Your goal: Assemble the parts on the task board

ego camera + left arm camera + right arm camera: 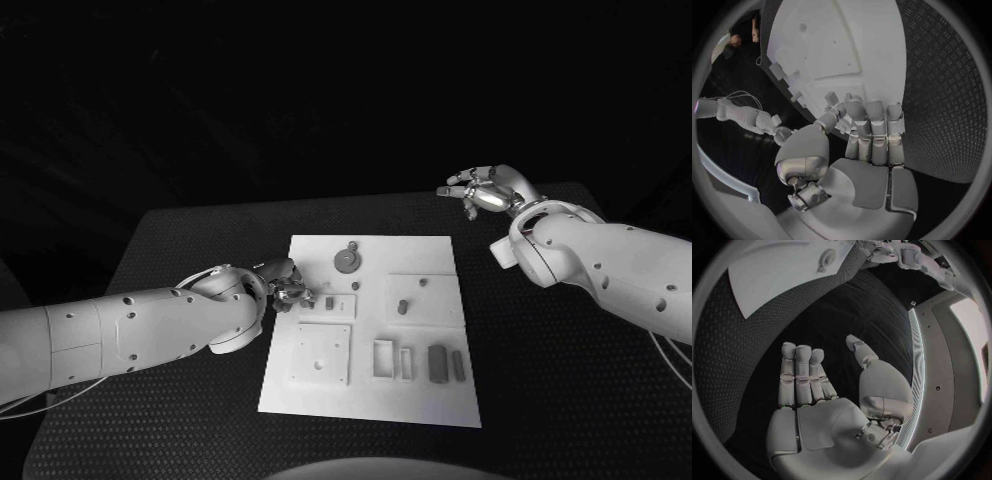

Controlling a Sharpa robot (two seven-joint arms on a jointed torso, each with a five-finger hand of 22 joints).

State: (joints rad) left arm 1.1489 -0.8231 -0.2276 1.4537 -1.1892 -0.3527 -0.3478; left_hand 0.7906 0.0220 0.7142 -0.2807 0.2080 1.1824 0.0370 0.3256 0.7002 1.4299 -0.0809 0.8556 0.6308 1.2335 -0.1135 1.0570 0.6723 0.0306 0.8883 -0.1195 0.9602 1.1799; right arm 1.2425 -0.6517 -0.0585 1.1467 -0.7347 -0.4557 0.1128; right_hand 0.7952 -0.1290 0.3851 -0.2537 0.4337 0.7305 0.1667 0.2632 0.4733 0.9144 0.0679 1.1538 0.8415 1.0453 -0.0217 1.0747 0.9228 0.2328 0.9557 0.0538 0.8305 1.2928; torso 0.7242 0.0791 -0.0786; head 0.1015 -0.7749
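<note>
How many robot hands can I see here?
2: the left hand at the task board's left edge, the right hand raised beyond the board's far right corner.

left arm (130, 330): white, smooth rounded shell; small dark screw holes dotted along it; a fine seam line across the forearm
right arm (613, 270): white rounded shell, bulging at the wrist end; small dark screw holes; a little square tab sticking out near the wrist
cable (43, 395): thin, pale, looping under the left arm near the picture's edge
left hand (864, 150): silver-grey, flat blocky palm plate, fingers built of short boxy segments; thick rounded thumb with a glossy domed base
right hand (826, 405): silver-grey, same boxy segmented fingers, smooth palm panels, bulbous thumb base with exposed small metal fittings below it
</note>
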